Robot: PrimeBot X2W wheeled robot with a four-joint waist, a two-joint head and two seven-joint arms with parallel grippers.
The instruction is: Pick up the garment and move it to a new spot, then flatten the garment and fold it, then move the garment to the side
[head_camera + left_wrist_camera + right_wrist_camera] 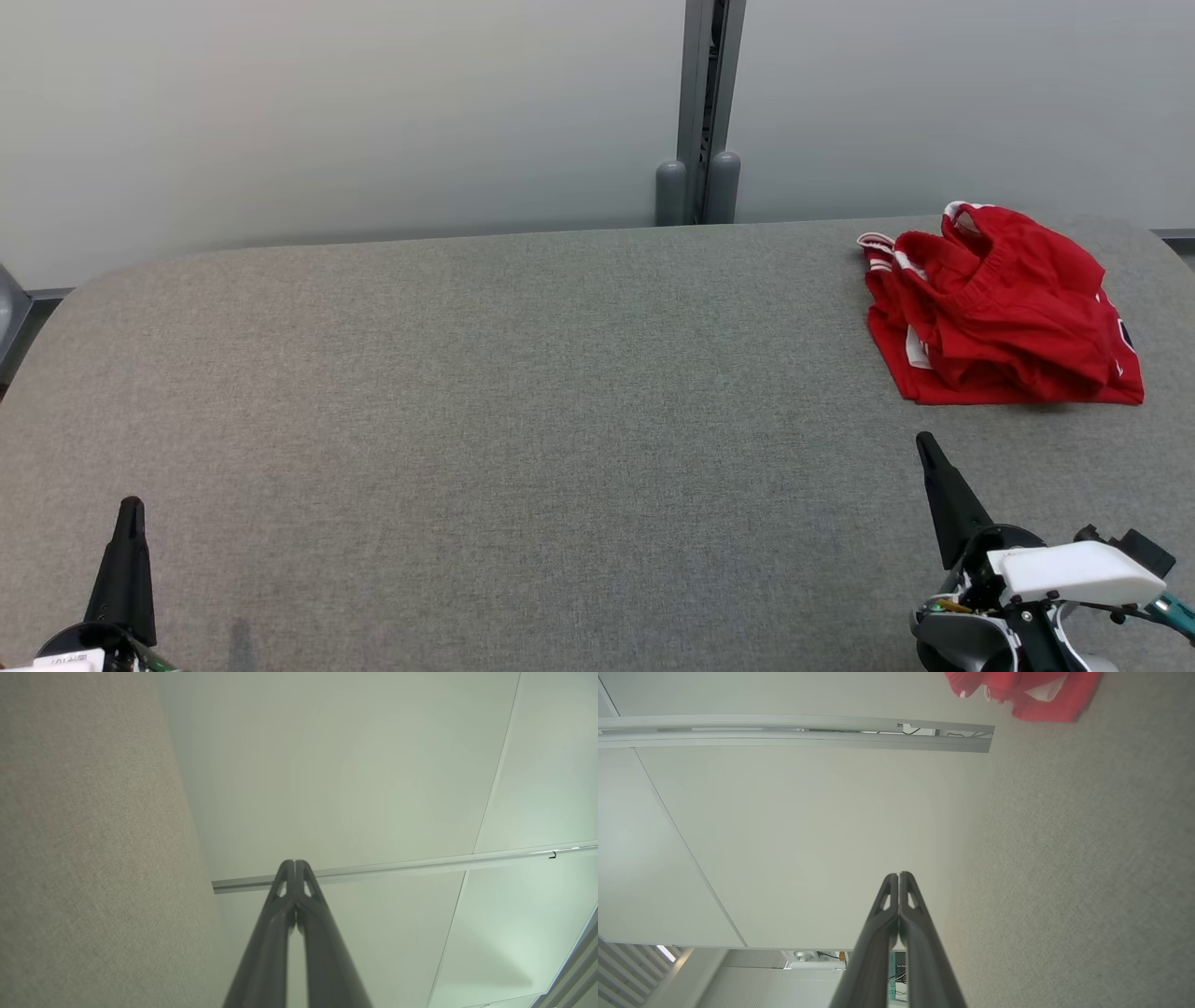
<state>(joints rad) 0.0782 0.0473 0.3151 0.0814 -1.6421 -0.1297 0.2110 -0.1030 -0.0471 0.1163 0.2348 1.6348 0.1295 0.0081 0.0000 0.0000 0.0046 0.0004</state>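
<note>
Right tool (925, 442), closed, near garment (1004, 313)

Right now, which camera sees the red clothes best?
The head view. It shows the whole red garment, bunched up on the grey table at the far right. The right wrist view catches just a cut-off piece of it at its top edge. The left wrist view faces the table and wall.

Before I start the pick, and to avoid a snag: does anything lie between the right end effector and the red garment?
Nothing visible does. Only bare grey table lies between the shut right end effector and the garment, which is bunched at the far right.
</note>
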